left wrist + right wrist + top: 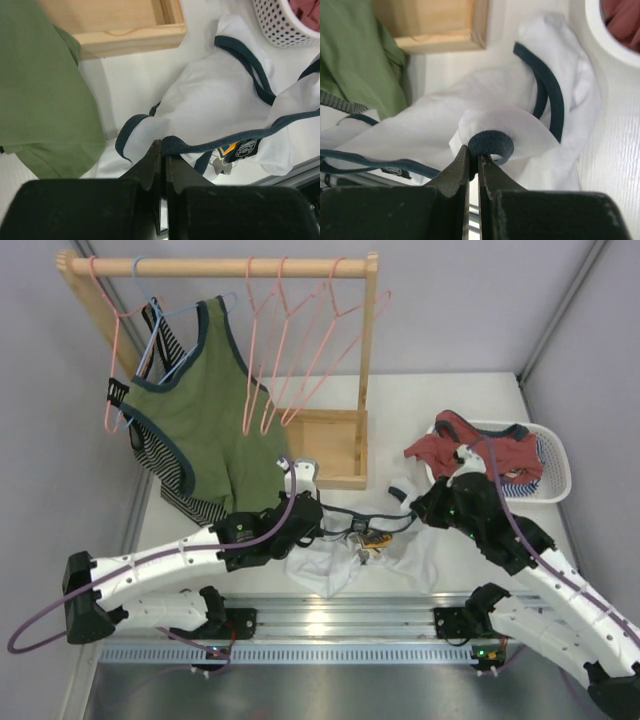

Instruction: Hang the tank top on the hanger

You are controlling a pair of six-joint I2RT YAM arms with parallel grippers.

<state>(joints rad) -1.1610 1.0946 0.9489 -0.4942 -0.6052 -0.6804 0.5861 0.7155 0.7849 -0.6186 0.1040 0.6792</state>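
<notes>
- The left gripper (162, 146) is pinching a band of navy trim on the tank top (210, 97), its jaws pressed almost together, with the trim running off to the right from the fingertips.
- The right gripper (474, 151) is clamping a rolled loop of the same navy edging, and white cloth is bunching just above its tips.
- In the top view, the tank top (405, 562) is lying crumpled on the table (440, 400) close to the near edge, stretching between the left gripper (300, 502) and the right gripper (425, 502).
- Part of the cloth is draping toward the metal rail at the table's front edge.
- The green tank top (205, 410) is hanging just left of the left gripper, its hem coming down close to the white cloth.
- The wooden rack base (330, 445) is sitting just beyond the two grippers.
- The white basket (555, 465) is holding a red garment (450, 445) right beside the right arm, near the table's right edge.
- A strip of bare table is showing between the rack base and the basket.
- Farthest off, the hanger (282, 290) is hanging among other pink ones on the rack's top bar (220, 267), well apart from the tank top.
</notes>
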